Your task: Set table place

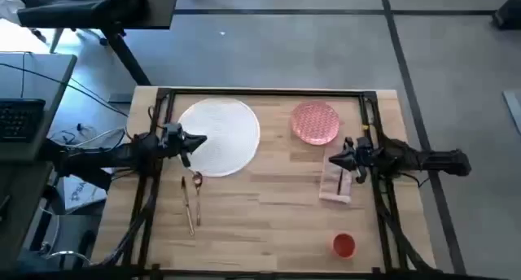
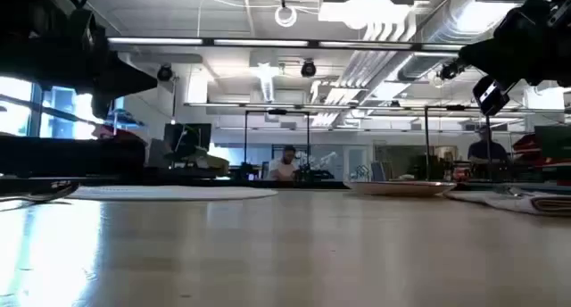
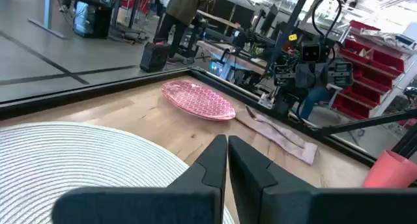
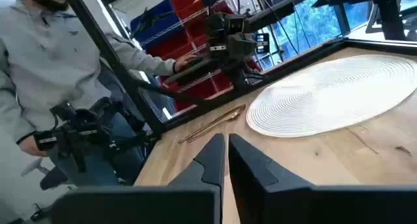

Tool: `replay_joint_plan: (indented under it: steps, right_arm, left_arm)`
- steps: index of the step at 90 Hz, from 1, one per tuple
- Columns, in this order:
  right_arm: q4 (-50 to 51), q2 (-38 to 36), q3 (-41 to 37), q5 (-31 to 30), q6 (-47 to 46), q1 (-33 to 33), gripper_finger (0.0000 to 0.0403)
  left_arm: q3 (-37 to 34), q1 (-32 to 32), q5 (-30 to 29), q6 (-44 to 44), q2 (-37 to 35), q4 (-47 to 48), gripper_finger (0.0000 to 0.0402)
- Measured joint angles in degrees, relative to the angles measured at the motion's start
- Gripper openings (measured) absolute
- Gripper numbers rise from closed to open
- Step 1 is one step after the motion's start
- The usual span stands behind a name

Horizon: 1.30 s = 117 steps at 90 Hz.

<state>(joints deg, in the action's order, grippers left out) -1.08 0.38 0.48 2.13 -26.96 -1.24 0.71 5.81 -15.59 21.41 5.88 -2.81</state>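
a: where are the pieces of the place setting?

b: on the light wood plank table (image 1: 269,215). the large white round ribbed placemat (image 1: 218,136) lies at the far left part. the smaller pink patterned plate (image 1: 315,121) lies to its right, apart from it. the pale pink cloth napkin (image 1: 336,185) is nearer the right edge, the gold-coloured cutlery (image 1: 192,203) lies just in front of the white placemat, and the small orange cup (image 1: 343,245) stands alone at the near right.

a: and the grippers?

b: the left gripper (image 1: 198,141) hangs over the left edge of the white placemat, fingers pressed together, holding nothing. the right gripper (image 1: 334,160) is above the far end of the napkin, also closed and empty. in the low view both are clearly above the wood.

a: so nothing is arranged yet?

b: i think so; the pieces are all separate, except for a piece of cutlery on the napkin.

a: what can go wrong from here?

b: with closed fingers, a descent would only push the napkin or placemat, not grip it. the placemat rim is flat and thin, so it may slide away. the cutlery is slim and lies close together, so two pieces may come up at once.
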Motion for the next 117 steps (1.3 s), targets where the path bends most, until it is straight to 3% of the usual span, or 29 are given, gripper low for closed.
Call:
replay_joint_plan:
  steps: [117]
  right_arm:
    - [0.0,0.0,0.01,-1.18,0.02,0.16,0.0]
  left_arm:
    - [0.01,0.01,0.0,0.0,0.0,0.0,0.0]
